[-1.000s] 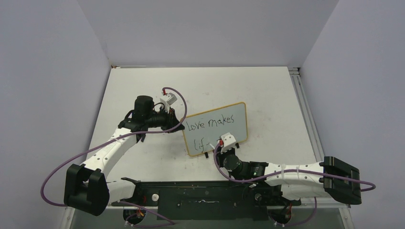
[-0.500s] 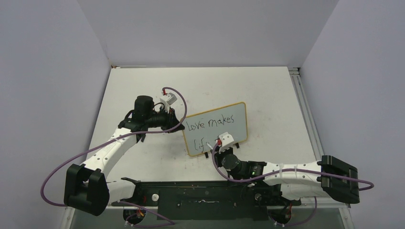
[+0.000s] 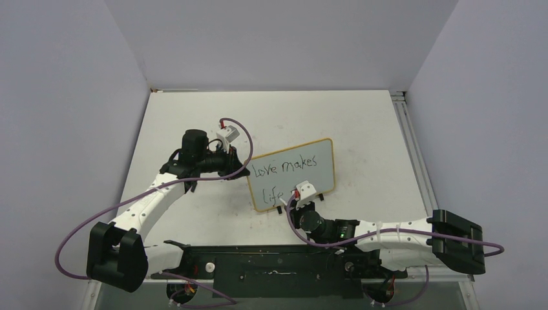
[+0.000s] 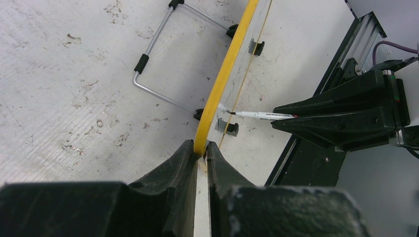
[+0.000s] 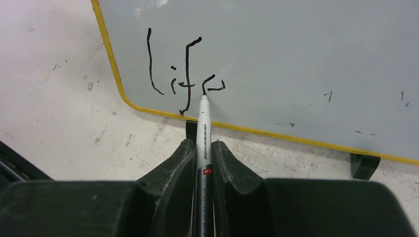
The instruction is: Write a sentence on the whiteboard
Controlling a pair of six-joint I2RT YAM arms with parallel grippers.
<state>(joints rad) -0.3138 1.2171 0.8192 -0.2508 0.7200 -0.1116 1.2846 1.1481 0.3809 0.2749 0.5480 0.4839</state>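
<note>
The whiteboard (image 3: 320, 177) stands tilted on the table, yellow-framed, with a pale surface (image 5: 296, 59). The sentence (image 3: 284, 169) reads "Love makes" on the top line. Below it are "lif" and a partly drawn letter (image 5: 185, 81). My left gripper (image 3: 240, 161) is shut on the board's left yellow edge (image 4: 225, 74), fingertips pinching the frame (image 4: 200, 148). My right gripper (image 3: 292, 199) is shut on a white marker (image 5: 203, 128) at the board's lower edge. The marker's tip touches the surface at the foot of the unfinished letter. The left wrist view shows the marker (image 4: 262, 115) side-on against the board.
A wire stand (image 4: 148, 64) props the board from behind, and black feet (image 5: 364, 165) rest on the scuffed white table. A black base rail (image 3: 271, 265) runs along the near edge, an aluminium rail (image 3: 410, 148) along the right. Grey walls enclose the table.
The right gripper has shifted slightly left and toward the near edge with the marker, and the stroke after "lif" has grown. The left arm and the board have not moved.
</note>
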